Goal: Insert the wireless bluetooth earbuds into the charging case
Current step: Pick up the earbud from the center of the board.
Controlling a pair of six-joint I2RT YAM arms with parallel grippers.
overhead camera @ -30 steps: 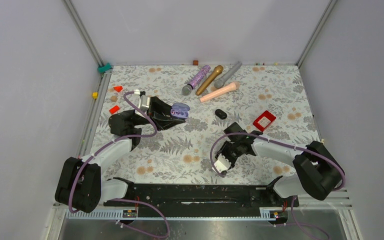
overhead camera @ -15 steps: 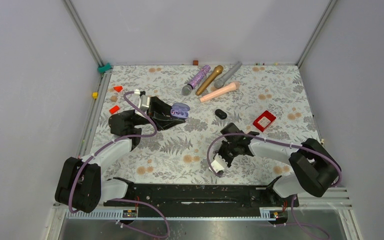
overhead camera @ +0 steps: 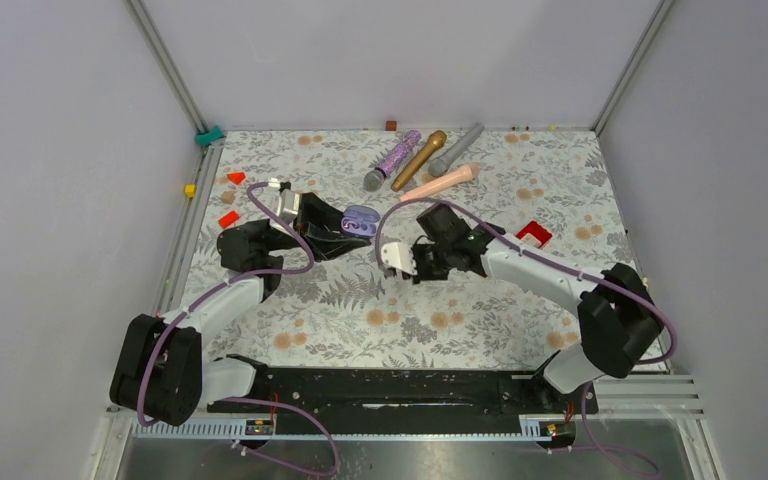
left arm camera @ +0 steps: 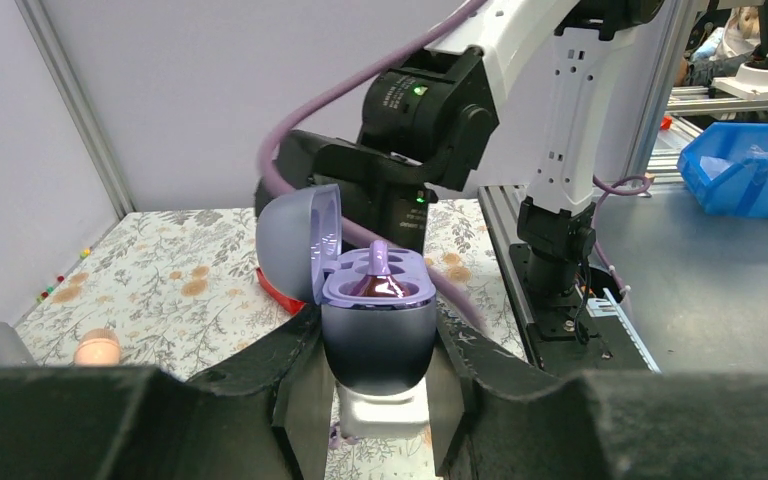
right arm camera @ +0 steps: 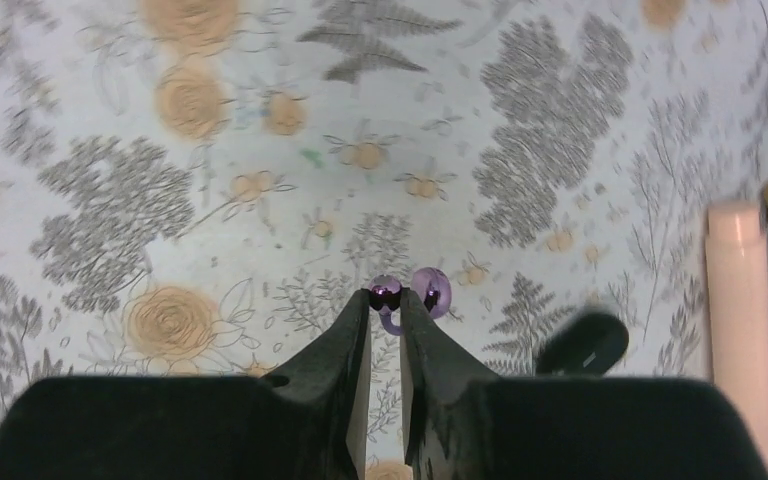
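Two end effectors were gripping when I checked. My left end effector was clamped on the lower half of the purple charging case, which stood upright with its lid swung open and a purple earbud seated in one well. My right end effector was nearly pressed together, pinching a second purple earbud at its fingertips above the floral tabletop. A black case and a pink microphone lay off to one side.
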